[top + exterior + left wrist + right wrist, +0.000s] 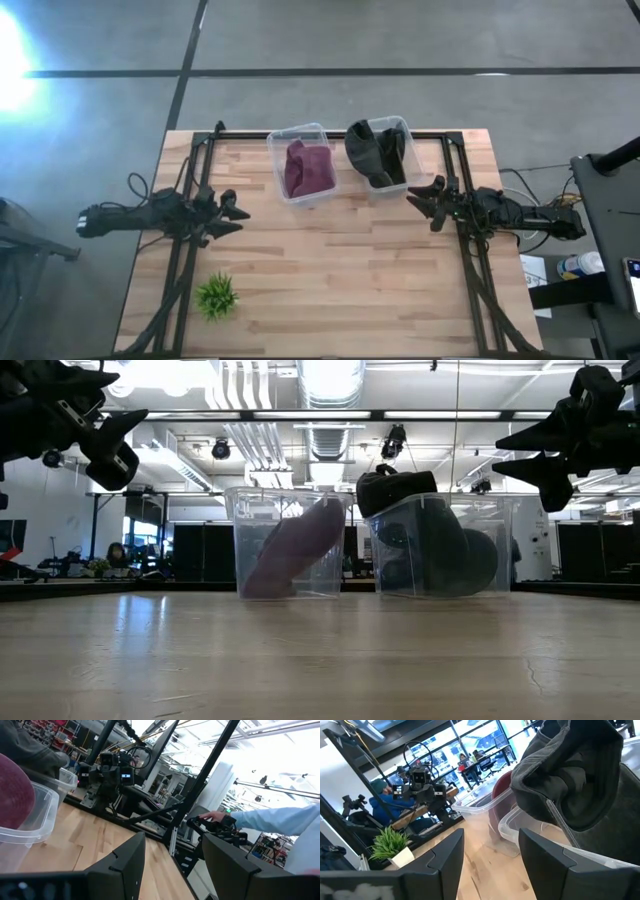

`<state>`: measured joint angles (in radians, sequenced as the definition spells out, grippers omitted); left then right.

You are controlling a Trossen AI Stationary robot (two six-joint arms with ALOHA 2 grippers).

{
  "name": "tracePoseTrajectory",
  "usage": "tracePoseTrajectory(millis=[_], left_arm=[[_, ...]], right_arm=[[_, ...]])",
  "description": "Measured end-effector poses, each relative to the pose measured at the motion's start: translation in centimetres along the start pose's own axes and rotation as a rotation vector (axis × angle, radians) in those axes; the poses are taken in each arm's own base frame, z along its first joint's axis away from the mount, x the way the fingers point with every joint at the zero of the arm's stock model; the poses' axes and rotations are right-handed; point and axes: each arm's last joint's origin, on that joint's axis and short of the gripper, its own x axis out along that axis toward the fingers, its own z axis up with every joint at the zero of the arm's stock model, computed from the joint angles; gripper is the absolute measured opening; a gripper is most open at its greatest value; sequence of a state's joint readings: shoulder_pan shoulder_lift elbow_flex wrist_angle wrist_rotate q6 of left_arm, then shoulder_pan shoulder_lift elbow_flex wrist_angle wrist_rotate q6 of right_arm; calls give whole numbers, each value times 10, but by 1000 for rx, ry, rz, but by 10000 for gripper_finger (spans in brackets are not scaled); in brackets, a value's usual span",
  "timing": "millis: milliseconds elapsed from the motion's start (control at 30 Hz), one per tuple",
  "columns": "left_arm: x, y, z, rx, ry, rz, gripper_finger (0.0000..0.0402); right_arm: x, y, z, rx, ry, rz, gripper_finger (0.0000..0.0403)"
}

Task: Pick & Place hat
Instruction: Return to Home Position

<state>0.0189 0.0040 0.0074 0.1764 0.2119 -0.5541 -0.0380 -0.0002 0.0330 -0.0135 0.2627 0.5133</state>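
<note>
Two clear plastic bins stand side by side at the table's far middle. The left bin [300,165] holds a maroon hat [309,167], which leans inside it [295,548]. The right bin [385,158] holds a dark grey hat [376,152] that drapes over the bin's far-left rim [395,488]. My left gripper [235,213] hovers open above the table's left side, left of the bins. My right gripper [420,200] hovers open on the right side, just near of the dark hat's bin. Both hold nothing.
A small green potted plant [216,296] stands near the table's near-left corner. Black frame rails [190,170] run along both table sides. Bare wood [340,270] lies between the arms. A person's hand and light sleeve [260,820] show beyond the table.
</note>
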Motion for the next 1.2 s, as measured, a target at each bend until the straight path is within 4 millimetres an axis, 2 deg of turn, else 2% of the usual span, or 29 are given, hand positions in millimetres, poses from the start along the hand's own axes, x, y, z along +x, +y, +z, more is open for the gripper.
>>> tracePoseTrajectory(millis=[400,633,933,1033,1200], left_arm=[[0,0,0,0,0,1,193],[0,0,0,1,0,1,193],[0,0,0,1,-1,1,193],[0,0,0,0,0,1,193],[0,0,0,0,1,1,193]], right_arm=[[0,0,0,-3,0,0,184],[0,1,-2,-250,15,59,184],[-1,8,-7,-521,49,348,183],[-1,10,-10,-576,71,418,185],[-1,10,-10,-607,64,418,182]])
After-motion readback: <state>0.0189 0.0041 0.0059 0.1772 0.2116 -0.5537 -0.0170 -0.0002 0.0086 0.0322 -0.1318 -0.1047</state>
